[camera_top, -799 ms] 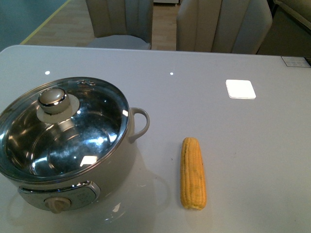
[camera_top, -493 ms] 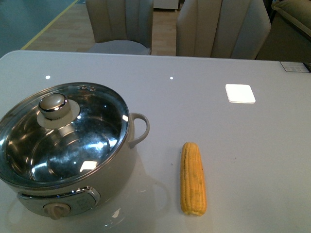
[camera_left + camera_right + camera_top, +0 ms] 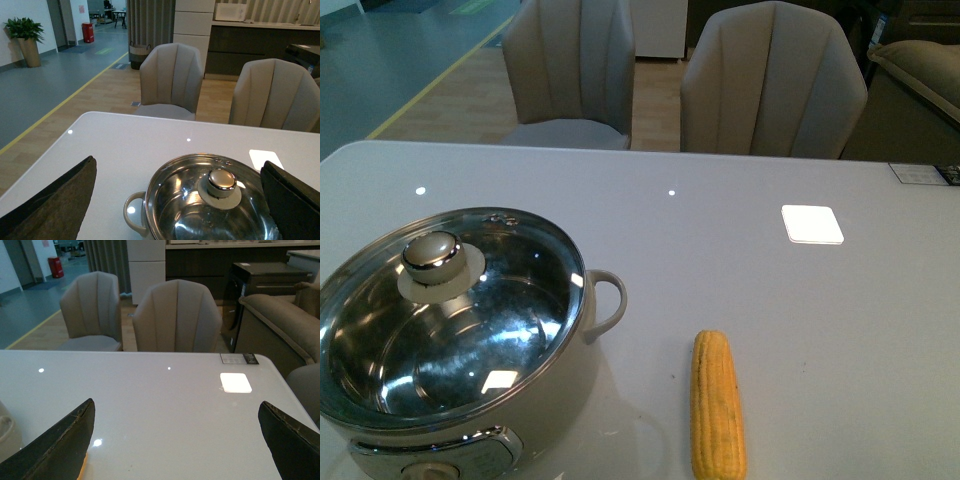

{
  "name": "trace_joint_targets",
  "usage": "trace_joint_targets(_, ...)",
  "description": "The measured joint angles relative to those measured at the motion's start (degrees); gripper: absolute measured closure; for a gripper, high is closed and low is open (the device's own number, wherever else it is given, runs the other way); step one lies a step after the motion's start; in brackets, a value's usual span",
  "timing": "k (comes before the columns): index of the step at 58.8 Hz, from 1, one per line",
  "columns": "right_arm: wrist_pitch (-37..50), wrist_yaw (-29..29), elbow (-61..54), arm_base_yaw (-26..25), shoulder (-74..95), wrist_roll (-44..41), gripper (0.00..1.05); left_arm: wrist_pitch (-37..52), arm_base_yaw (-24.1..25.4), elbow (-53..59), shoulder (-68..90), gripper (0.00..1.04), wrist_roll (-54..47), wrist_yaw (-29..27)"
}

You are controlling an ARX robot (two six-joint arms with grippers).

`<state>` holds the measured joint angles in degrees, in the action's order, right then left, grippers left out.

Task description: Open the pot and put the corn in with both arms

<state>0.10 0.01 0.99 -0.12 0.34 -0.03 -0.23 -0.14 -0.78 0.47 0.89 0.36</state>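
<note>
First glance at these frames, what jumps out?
The cream-white electric pot sits near left on the glossy grey table, knobbed glass lid on, shiny steel interior showing through. To its right, apart from it, a yellow corn cob lies pointing away from the robot. Two beige chairs stand beyond the far edge.

Left gripper (image 3: 178, 162): two broad, wedge-shaped fingers (image 3: 50, 205), dark brownish-black, with a matte, faintly grained surface and a rounded tip. Right gripper (image 3: 176, 404): fingers (image 3: 55, 450) of the same wedge form, black to dark grey, each with a thin paler line along its inner edge and fine light scuffs near the tip.
</note>
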Motion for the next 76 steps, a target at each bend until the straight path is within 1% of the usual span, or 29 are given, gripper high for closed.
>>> trace_joint_targets(2,0.0,0.0,0.0,0.0,0.0,0.0,0.09,-4.2,0.7,-1.4,1.6,0.07,2.1,3.0)
trace_joint_targets(5,0.0,0.0,0.0,0.0,0.0,0.0,0.09,-7.6,1.0,-3.0,5.5,0.07,5.7,5.2)
trace_joint_targets(8,0.0,0.0,0.0,0.0,0.0,0.0,0.09,-7.1,0.7,-3.3,8.5,0.07,7.9,5.7)
trace_joint_targets(12,0.0,0.0,0.0,0.0,0.0,0.0,0.09,-2.4,-0.6,-3.8,13.7,0.07,9.4,5.3)
trace_joint_targets(20,0.0,0.0,0.0,0.0,0.0,0.0,0.09,12.5,-3.7,-5.6,26.8,0.07,9.1,4.6)
trace_joint_targets(23,0.0,0.0,0.0,0.0,0.0,0.0,0.09,20.9,-4.9,-6.6,34.6,0.07,8.3,4.1)
trace_joint_targets(30,0.0,0.0,0.0,0.0,0.0,0.0,0.09,35.6,-6.7,-8.4,49.9,0.07,6.1,3.6)
trace_joint_targets(36,0.0,0.0,0.0,0.0,0.0,0.0,0.09,50.8,-7.8,-11.0,68.2,0.07,2.6,3.1)
trace_joint_targets(41,0.0,0.0,0.0,0.0,0.0,0.0,0.09,58.1,-8.3,-13.3,80.1,0.07,0.9,3.5)
trace_joint_targets(57,0.0,0.0,0.0,0.0,0.0,0.0,0.09,68.1,-8.9,-21.5,103.8,0.07,-1.2,3.7)
trace_joint_targets(65,0.0,0.0,0.0,0.0,0.0,0.0,0.09,68.6,-9.6,-24.9,109.7,0.07,-1.3,3.3)
trace_joint_targets(76,0.0,0.0,0.0,0.0,0.0,0.0,0.09,70.0,-9.8,-26.5,115.0,0.07,-1.4,2.6)
